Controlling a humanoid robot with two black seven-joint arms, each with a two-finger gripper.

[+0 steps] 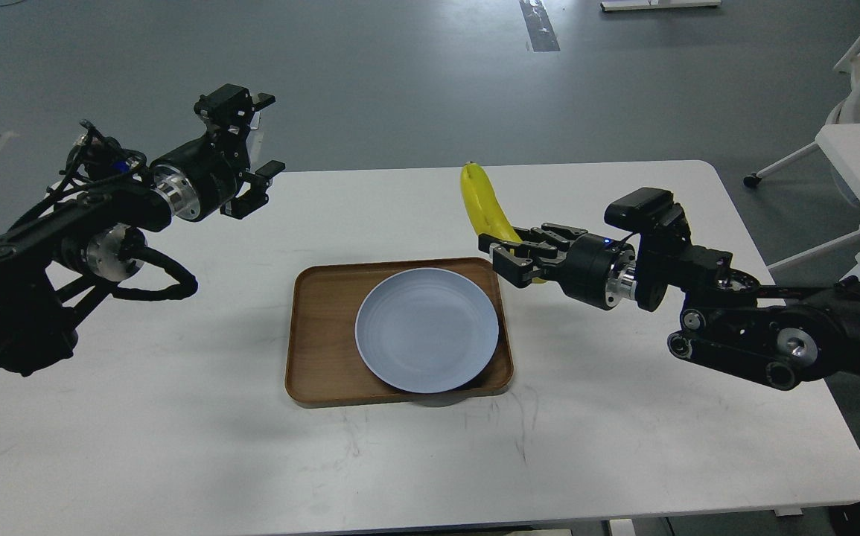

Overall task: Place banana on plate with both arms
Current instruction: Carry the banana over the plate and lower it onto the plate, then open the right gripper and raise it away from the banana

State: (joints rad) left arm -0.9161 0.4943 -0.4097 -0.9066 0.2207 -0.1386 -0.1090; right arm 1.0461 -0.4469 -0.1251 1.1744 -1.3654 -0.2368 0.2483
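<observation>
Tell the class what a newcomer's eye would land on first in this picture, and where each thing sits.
First, the bright yellow curved banana, held upright off the white table by the right gripper, just right of centre. Next, the round pale blue-grey plate, bare on a rectangular brown wooden tray mid-table. At upper left, the left gripper hangs open.

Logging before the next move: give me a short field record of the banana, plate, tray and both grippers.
banana: held upright, lower end in right gripper, above the table
right gripper: shut on banana, beside the tray's far right corner
left gripper: open, empty, raised at far left
plate: empty, on tray, close to its near edge
tray: wooden, on white table
</observation>
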